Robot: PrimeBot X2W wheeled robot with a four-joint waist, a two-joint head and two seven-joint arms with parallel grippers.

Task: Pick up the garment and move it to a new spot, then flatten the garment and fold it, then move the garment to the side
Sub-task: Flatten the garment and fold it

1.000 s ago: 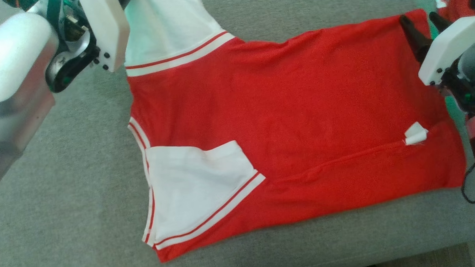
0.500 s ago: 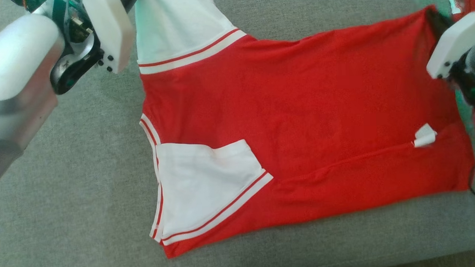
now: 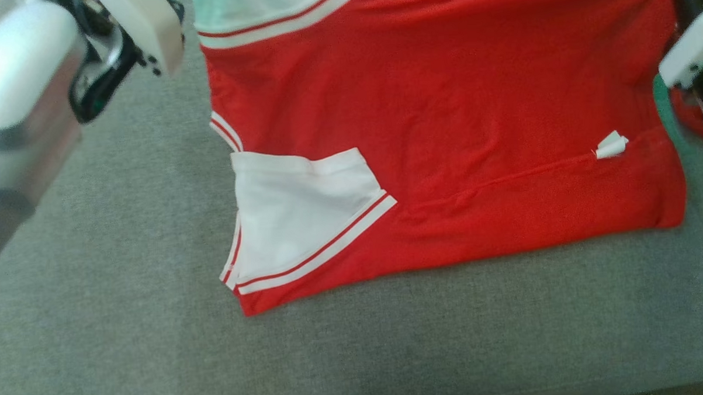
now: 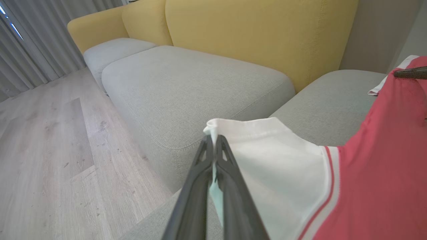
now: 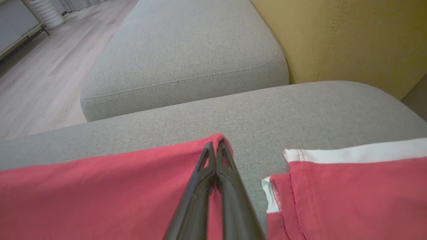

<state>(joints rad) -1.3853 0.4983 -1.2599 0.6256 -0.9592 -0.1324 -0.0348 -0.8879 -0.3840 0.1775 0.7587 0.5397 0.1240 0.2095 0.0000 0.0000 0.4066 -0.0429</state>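
Scene: red garment [image 3: 430,119] w/ white sleeves, spread on a grey sofa cushion [image 3: 126,287], seen from above.
Garment: middle of the cushion, body mostly flat w/ soft wrinkles. Near edge lies on the cushion. Far edge is raised at the 2 pinched spots.
Near sleeve [image 3: 299,217]: white w/ red-and-white striped trim, folded in over the red front, on the left side in head view.
Far sleeve [image 4: 277,160]: white, same striped trim, hangs from the left fingers above the cushion.
Tag [image 3: 611,146]: small, white, sticks up at the end of a long crease near the garment's right side.
Left gripper [image 4: 213,138]: fingers pressed together, pinching the hem of the far sleeve. The cloth shows between them and just past the tips.
Right gripper [image 5: 216,145]: fingers pressed together, pinching the garment's far right red corner. The cloth peaks at the tips.
2nd garment [image 5: 353,196]: red w/ white band, on the cushion to the right in right wrist view, a strip of grey between it and the held corner.
Backdrop: yellow backrest [image 4: 253,30], another grey cushion [image 4: 186,86] beyond, pale wood floor [image 4: 43,140], grey curtain [image 4: 33,36].
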